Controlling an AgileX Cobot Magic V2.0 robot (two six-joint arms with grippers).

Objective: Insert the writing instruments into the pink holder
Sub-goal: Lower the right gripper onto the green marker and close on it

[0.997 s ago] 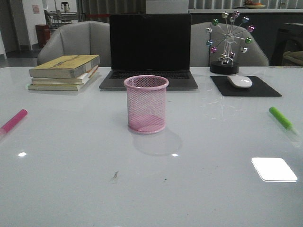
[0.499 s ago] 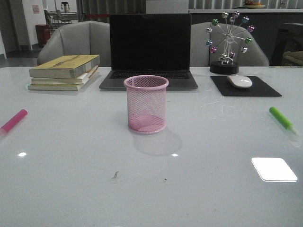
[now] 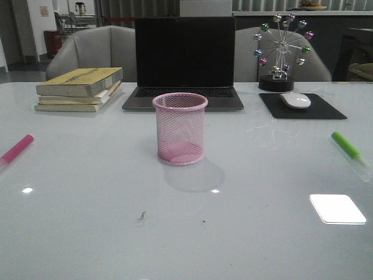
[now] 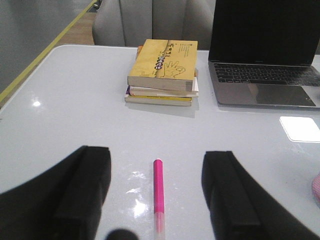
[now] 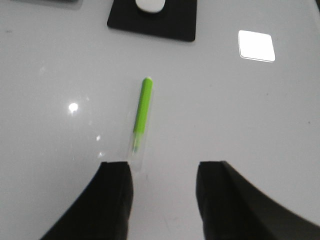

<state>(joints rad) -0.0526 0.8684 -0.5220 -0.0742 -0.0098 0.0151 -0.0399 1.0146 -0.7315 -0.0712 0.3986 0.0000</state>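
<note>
The pink holder (image 3: pixel 180 128) stands upright and empty at the table's middle, in front of the laptop. The magenta marker (image 3: pixel 16 149) lies flat near the left table edge; in the left wrist view the marker (image 4: pixel 158 191) lies between the spread fingers of my left gripper (image 4: pixel 157 160), which is open above it. The green marker (image 3: pixel 346 145) lies flat near the right edge. From the right wrist, this marker (image 5: pixel 142 112) lies just ahead of my open right gripper (image 5: pixel 164 167), its clear cap end beside one finger (image 5: pixel 117 195). Neither gripper shows in the front view.
A stack of books (image 3: pixel 81 88) sits at the back left and an open laptop (image 3: pixel 184 61) behind the holder. A mouse on a black pad (image 3: pixel 300 105) and a ferris-wheel ornament (image 3: pixel 281 52) stand at the back right.
</note>
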